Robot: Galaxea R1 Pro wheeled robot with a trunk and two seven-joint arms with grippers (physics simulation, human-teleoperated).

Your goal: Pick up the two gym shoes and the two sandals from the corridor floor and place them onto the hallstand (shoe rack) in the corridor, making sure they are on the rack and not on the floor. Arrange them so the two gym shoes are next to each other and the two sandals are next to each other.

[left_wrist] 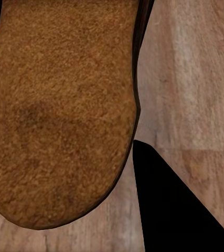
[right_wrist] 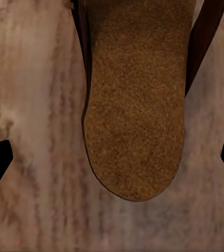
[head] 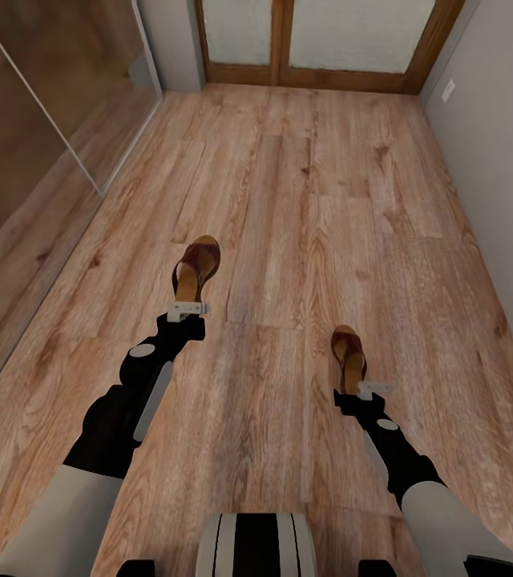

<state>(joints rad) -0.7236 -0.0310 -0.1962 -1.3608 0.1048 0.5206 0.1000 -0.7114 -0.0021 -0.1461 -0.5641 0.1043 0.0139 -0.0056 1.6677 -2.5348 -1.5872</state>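
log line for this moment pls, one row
left gripper: at heel of far sandal | right gripper: open, at heel of near sandal | only near sandal on corridor floor

Head view: high, angled down along corridor floor. Wrist views: close, facing down; each shares one sandal with head view.

Wood-plank floor; two sandals apart.
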